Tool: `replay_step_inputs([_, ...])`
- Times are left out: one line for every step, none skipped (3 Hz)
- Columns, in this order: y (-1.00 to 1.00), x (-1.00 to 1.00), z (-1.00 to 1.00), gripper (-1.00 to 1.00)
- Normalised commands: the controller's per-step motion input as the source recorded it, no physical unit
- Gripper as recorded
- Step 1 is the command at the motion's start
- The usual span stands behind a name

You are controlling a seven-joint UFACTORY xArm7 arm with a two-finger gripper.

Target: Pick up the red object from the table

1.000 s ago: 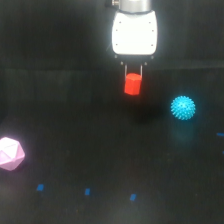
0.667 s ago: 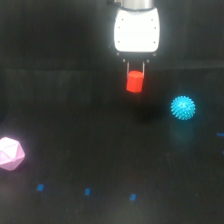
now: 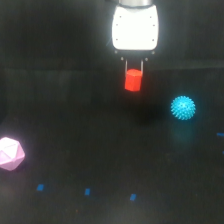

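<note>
Red and rigid-looking, the red object (image 3: 133, 80) hung above the table (image 3: 75, 150), pinched at its upper sides in my gripper (image 3: 134, 70); I judged it light, perhaps slick.

— Where's the arm?
— Its white wrist hangs straight down toward the table's far edge.
— And the gripper (image 3: 134, 67)?
— Pointing down, thin light fingers (image 3: 125, 65) closed on the red object (image 3: 133, 80).
</note>
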Motion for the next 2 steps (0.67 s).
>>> replay_step_inputs([-0.8,0.02,0.39,-0.97])
replay_step_inputs([0.1,-0.13,0.43,-1.0])
